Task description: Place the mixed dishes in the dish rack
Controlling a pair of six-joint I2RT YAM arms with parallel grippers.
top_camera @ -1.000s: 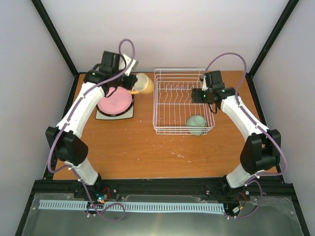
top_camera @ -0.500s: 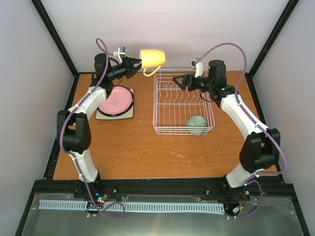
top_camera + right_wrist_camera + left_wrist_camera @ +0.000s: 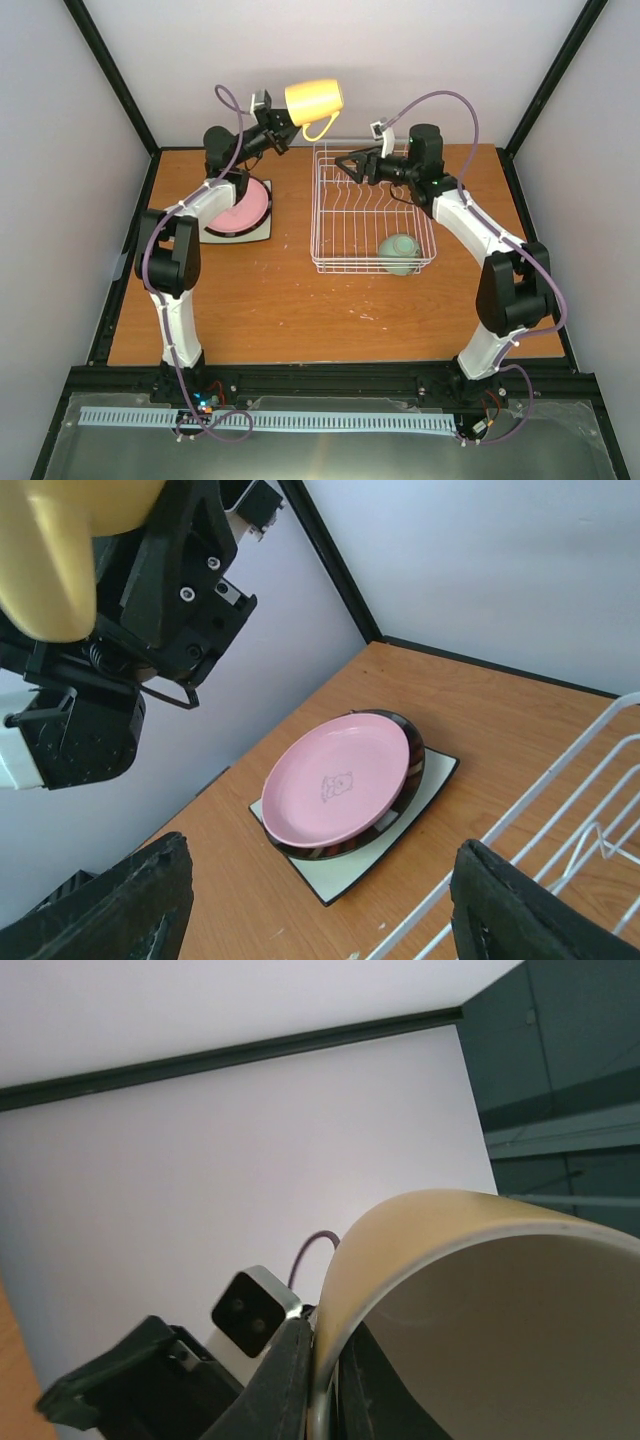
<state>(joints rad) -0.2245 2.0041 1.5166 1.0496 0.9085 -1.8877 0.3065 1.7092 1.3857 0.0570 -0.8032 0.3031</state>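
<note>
**Yellow mug aloft near the dish rack's far left corner**

We see the left end effector (image 3: 284, 128) closed on the yellow handled mug (image 3: 314, 100), holding it in the air off the surface (image 3: 280, 310). In the top view the mug sits just beyond the far left corner of the dish rack (image 3: 318, 200). It is tipped onto its side with the handle hanging on the rack-facing side. In the left wrist view we look into the mug's mouth, and one finger (image 3: 290, 1380) presses the outside of the rim, so the grip is on the mug wall.

The right end effector (image 3: 350, 163) hangs over the far left part of the rack, pointing towards the mug and apart from it. Its jaws are spread wide and hold nothing; in its own wrist view the two fingers stand at opposite bottom corners.

Inside the rack, the small pale-green bowl (image 3: 399, 253) rests in the near right corner. The upright prongs carry no plates.

Left of the rack, well apart from it, we see a stack on the surface. The pink round plate (image 3: 340, 780) is on top, the black-rimmed plate (image 3: 395, 815) lies beneath it, and the square off-white plate (image 3: 385, 852) is at the bottom.
</note>
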